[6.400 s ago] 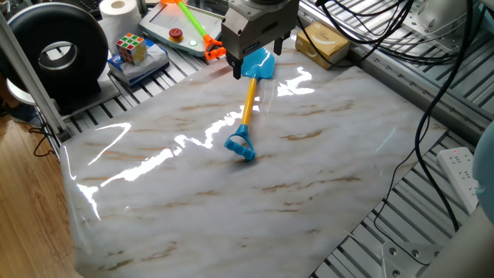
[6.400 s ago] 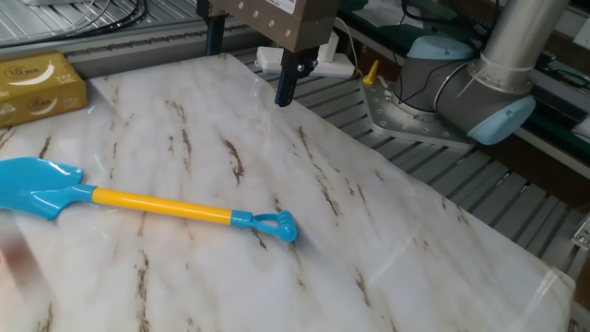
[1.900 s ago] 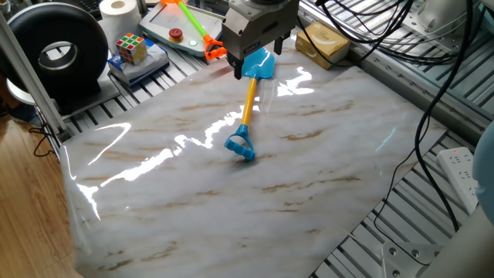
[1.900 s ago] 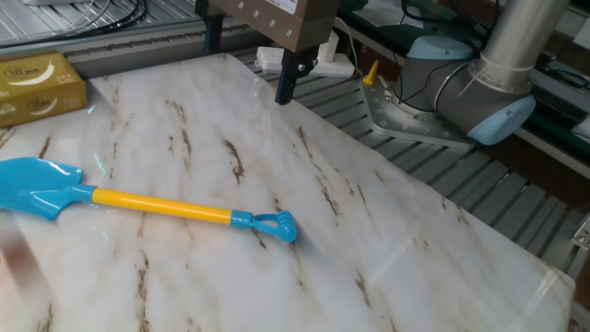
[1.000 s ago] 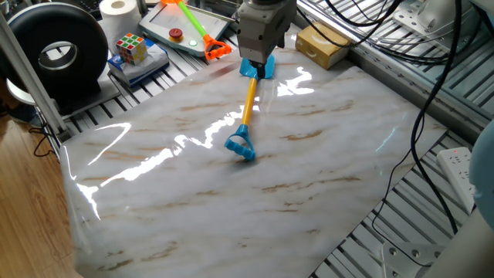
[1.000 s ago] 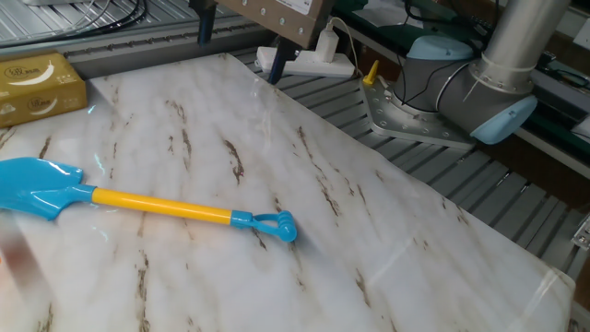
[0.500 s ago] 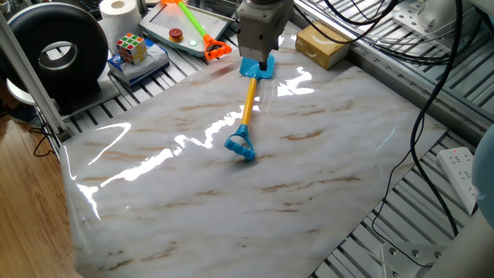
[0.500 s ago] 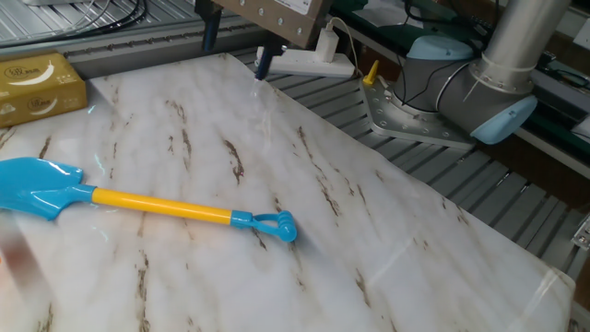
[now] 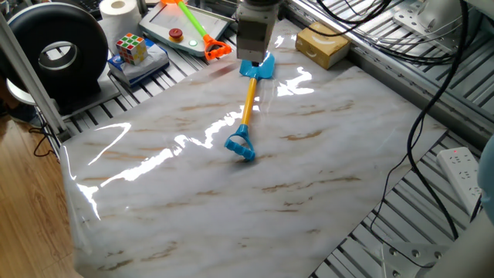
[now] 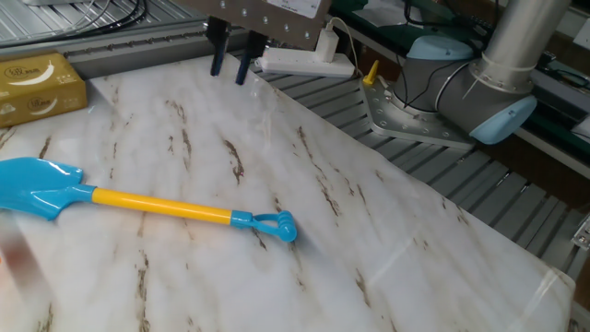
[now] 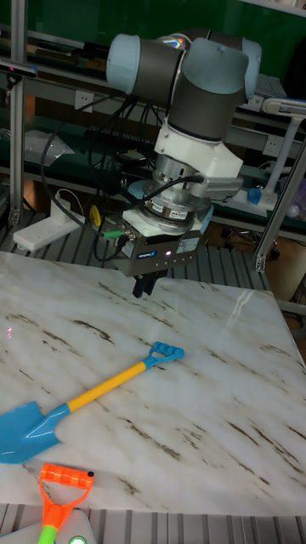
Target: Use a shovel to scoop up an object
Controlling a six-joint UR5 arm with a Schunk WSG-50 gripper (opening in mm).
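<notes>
- The shovel (image 10: 138, 203) lies flat on the tabletop (image 10: 387, 231), untouched; you have every step left (grasp, carry, scoop).
- The tool (image 10: 230, 57) hangs above the marble surface with its fingers slightly apart, gripping nothing.
- The object (image 9: 323, 42), a tan block, sits at the tabletop's far edge, near the blade.
- Around the marble sheet you see slatted metal frame and cables.

Shovel (image 9: 247, 108) flat on marble table (image 9: 324, 177); gripper (image 9: 253, 48) above handle.
</notes>
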